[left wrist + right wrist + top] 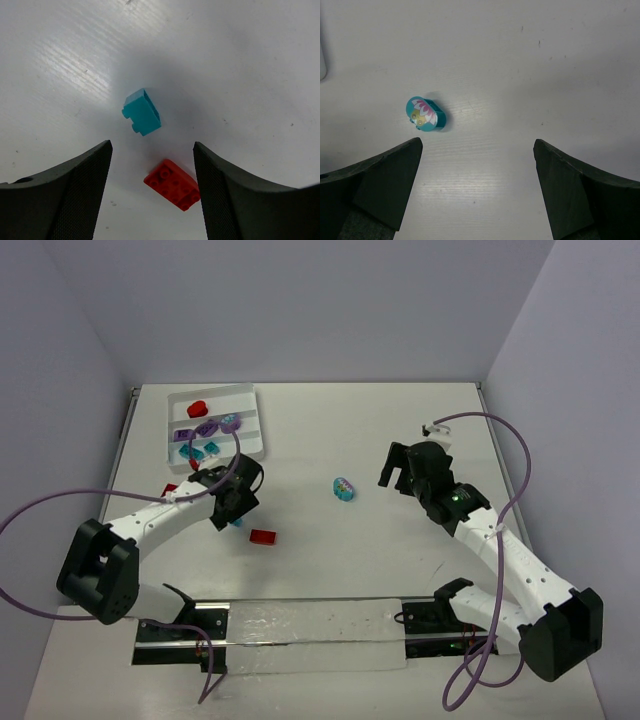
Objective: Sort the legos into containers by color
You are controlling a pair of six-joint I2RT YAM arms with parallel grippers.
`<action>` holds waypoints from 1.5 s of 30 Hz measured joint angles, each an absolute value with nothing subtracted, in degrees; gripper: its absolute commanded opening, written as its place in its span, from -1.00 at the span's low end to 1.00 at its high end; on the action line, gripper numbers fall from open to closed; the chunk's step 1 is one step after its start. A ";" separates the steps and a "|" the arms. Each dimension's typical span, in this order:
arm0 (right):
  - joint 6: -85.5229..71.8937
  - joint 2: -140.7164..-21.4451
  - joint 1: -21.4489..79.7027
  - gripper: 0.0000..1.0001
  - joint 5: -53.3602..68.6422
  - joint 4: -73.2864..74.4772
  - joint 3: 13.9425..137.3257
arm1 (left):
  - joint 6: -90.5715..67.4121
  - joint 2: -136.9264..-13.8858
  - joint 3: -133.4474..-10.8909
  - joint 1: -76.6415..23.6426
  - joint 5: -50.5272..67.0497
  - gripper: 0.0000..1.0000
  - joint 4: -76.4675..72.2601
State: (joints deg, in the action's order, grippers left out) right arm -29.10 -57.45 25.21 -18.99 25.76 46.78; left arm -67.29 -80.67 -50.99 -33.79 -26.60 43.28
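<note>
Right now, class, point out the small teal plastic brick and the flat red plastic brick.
Small teal plastic brick (142, 112), left wrist view, broad face.
Flat red plastic brick (172, 184), left wrist view, upper face.

Nothing legible anywhere; the rounded teal piece (425, 114) bears only a pink flower print.

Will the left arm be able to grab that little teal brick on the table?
Probably yes. The left gripper hangs open right over the teal brick, with nothing covering it. The red brick lies close by and might get nudged.
</note>
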 measured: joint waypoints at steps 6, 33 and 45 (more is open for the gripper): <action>-29.10 -57.45 25.21 1.00 -18.79 25.76 46.78 | -73.27 -82.98 -48.71 -33.82 -27.09 0.40 42.79; -29.08 -56.36 25.21 1.00 -18.37 25.84 46.78 | -72.29 -87.41 -46.94 -29.45 -28.01 -0.79 33.77; -29.10 -55.72 25.23 0.99 -18.37 26.20 46.81 | -64.43 -87.69 -57.51 -29.22 -30.07 -1.00 39.21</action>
